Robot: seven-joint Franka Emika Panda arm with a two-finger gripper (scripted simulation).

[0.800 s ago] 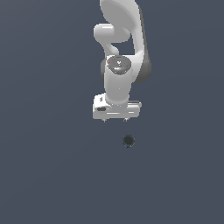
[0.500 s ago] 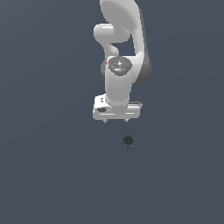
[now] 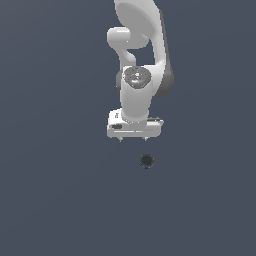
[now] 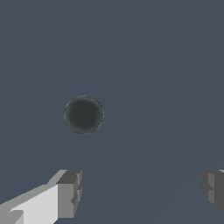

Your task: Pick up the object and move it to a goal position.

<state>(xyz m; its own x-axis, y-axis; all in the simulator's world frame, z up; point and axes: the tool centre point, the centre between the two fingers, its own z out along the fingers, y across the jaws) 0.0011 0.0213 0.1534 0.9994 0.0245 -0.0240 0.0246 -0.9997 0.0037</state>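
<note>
The object [image 3: 146, 160] is a small round tub, dark inside, that stands on the flat grey-blue surface just below the white gripper in the exterior view. In the wrist view the tub [image 4: 83, 114] shows from straight above as a dark disc with a thin grey rim. The gripper [image 3: 132, 140] hangs above the surface, a little to the exterior view's left of the tub and apart from it. Its jaws stand wide apart and hold nothing. In the wrist view the gripper [image 4: 140, 188] shows two grey fingertips [image 4: 69, 192], and the tub lies outside the gap between them.
The white Panda arm [image 3: 140, 55] rises from the gripper toward the top of the exterior view. The grey-blue surface [image 3: 50, 200] spreads flat on all sides.
The arm's wrist has shifted slightly; the gripper stays open above the surface and the tub has not moved.
</note>
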